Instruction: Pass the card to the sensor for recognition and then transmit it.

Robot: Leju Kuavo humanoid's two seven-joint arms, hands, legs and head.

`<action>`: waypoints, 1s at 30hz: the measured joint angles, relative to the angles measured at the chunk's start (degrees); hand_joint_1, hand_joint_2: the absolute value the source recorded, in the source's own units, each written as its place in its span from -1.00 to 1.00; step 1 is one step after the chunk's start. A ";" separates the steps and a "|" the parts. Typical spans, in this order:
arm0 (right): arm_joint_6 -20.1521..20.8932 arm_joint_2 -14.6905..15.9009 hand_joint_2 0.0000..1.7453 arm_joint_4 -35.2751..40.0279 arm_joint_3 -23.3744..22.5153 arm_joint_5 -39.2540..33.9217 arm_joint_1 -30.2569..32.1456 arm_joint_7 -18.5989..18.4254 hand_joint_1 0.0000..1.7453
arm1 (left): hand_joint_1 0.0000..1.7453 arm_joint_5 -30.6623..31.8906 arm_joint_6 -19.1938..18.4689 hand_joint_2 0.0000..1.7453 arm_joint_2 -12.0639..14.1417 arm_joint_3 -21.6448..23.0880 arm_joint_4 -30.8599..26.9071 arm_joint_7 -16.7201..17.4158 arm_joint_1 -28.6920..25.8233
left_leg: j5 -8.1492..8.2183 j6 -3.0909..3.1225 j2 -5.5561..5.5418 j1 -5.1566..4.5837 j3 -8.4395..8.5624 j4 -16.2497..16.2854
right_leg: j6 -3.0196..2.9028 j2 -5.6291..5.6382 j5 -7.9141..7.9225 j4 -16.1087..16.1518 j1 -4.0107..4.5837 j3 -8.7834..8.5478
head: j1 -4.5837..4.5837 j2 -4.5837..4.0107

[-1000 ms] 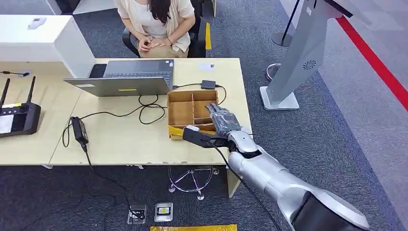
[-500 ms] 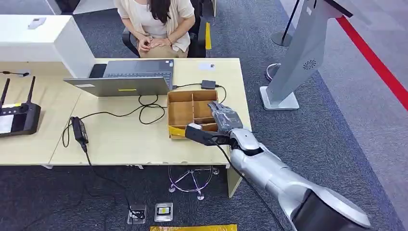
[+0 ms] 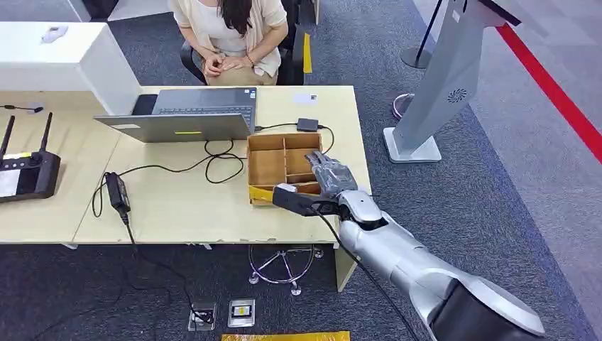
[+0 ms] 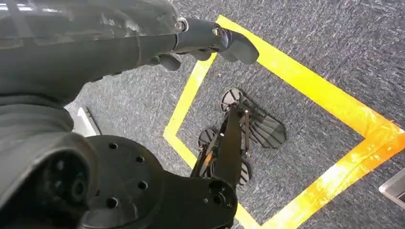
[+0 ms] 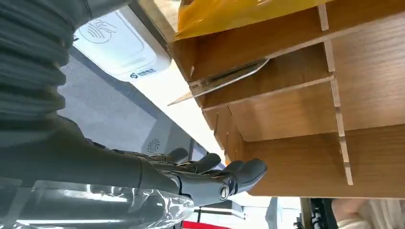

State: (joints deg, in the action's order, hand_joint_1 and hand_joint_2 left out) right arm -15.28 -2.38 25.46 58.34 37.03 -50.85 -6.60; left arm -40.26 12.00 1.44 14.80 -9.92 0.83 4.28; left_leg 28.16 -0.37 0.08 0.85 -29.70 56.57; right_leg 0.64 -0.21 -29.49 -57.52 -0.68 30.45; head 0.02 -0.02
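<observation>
- Hovering with fingers spread, holding nothing: right hand (image 3: 328,181) above the wooden tray (image 3: 265,168) near the tabletop's front right corner.
- Lying edge-on in a tray compartment beside the fingers: card (image 5: 224,81).
- Hanging low over the floor, away from the table, open and empty: left hand (image 4: 210,40).

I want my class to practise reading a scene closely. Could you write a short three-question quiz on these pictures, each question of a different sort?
1. True or false: the right robot hand is holding the card.
2. Where is the wooden box?
A) On the table, near its front right corner
B) On top of the laptop
C) On the floor
3. Fill the gap: the left robot hand hangs over grey carpet marked with ____ tape.

Key:
1. False. The card leans inside a compartment of the box, apart from the hand.
2. A
3. yellow
</observation>
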 joint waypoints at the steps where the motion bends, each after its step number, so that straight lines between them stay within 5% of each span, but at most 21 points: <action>1: 0.20 0.00 1.00 -0.04 0.00 -0.04 0.00 0.00 1.00 | -1.00 -0.06 0.02 -1.00 0.00 0.00 0.00 0.02 0.00 | 0.00 0.00 0.00 0.00 0.00 0.00 | 0.00 0.00 0.00 0.00 0.00 0.00 | 0.00 0.00; 30: 2.49 0.00 1.00 -0.57 -0.39 -2.08 -0.13 0.09 1.00 | -1.00 -0.50 -0.02 -1.00 0.00 1.11 0.00 0.15 0.00 | 0.00 0.00 0.00 0.00 0.01 0.00 | 0.00 0.01 0.01 0.00 0.00 0.02 | 0.00 0.00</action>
State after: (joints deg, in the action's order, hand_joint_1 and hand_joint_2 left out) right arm -12.79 -2.38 24.90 57.94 34.95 -50.99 -6.51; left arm -40.76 11.98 1.44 15.91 -9.92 0.98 4.28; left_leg 28.16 -0.37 0.08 0.85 -29.70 56.57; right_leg 0.65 -0.20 -29.48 -57.51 -0.68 30.46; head 0.02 -0.02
